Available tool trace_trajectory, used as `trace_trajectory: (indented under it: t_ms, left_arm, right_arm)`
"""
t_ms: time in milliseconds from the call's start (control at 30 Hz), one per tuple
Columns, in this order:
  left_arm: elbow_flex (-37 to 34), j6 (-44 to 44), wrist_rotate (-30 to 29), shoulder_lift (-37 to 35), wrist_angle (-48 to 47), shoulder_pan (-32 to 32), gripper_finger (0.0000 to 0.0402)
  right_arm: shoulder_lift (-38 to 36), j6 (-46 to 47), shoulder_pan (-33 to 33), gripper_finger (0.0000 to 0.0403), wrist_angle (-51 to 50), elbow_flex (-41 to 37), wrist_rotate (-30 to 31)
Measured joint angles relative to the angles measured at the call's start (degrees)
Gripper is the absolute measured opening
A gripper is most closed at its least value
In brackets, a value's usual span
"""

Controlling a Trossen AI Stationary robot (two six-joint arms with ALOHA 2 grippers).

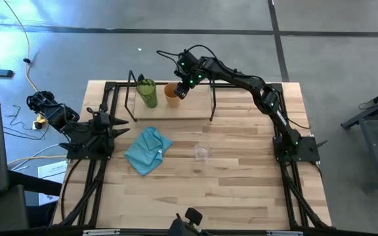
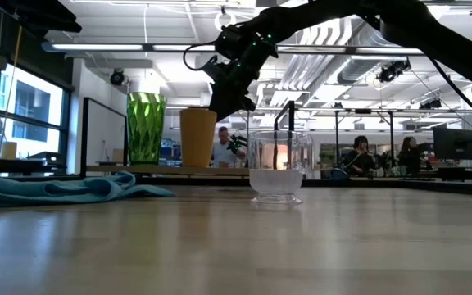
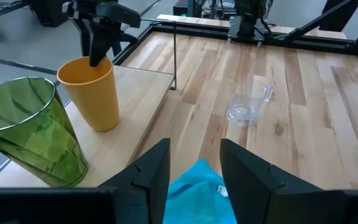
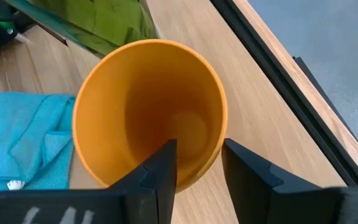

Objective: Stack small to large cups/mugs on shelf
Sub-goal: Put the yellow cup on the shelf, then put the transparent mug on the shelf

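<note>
Both arms are dark, near-black machines built from jointed links. The right arm (image 1: 254,88) shows rounded housings at each joint, and thin black cables loop out above its wrist (image 1: 192,65), where small green lights glow. The right gripper (image 4: 197,165) ends in two flat, matte dark fingers with squared, angular edges. The left arm (image 1: 87,128) has the same black finish, and a tangle of black cabling sits at its outer end, with what may be a yellow connector, too small to tell. The left gripper (image 3: 194,171) carries two broad dark fingers with bevelled inner faces. Each arm's base is a black bracket mounted at a side edge of the desk (image 1: 241,190).
</note>
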Motion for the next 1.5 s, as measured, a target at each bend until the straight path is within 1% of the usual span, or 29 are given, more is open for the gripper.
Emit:
trace_trajectory:
  t_ms: [200, 433, 733, 933, 1100, 1300, 1500]
  left_arm:
    - [0.0, 0.0, 0.0, 0.0, 0.0, 0.0, 0.0129]
    - [0.0, 0.0, 0.0, 0.0, -0.1, 0.0, 0.0129]
    - [0.0, -0.3, 0.2, 0.0, 0.0, 0.0, 0.0129]
    - [0.0, -0.3, 0.3, 0.0, 0.0, 0.0, 0.0129]
    - [0.0, -0.3, 0.3, 0.0, 0.1, 0.0, 0.0129]
    - [0.0, -0.2, 0.3, 0.0, 2.2, 0.0, 0.0129]
    - [0.0, 0.4, 1.8, 0.7, 4.9, 0.0, 0.0129]
  right_arm:
    - [-0.4, -0.3, 0.0, 0.0119, -0.9, 2.7, 0.7]
    - [-0.9, -0.4, 0.0, 0.012, -1.9, 2.7, 0.4]
    - [-1.6, -0.5, 0.4, 0.0142, -2.9, 2.7, 1.4]
    - [-4.6, -1.2, 0.5, 0.0142, -5.6, 2.7, 1.9]
    - [-8.1, -4.1, 1.3, 0.0142, -11.4, 2.7, 1.5]
    - [-12.5, -7.4, 3.5, 0.0142, -17.4, 2.7, 1.3]
    - [-16.0, -8.1, 6.9, 0.0142, -21.8, 2.7, 1.1]
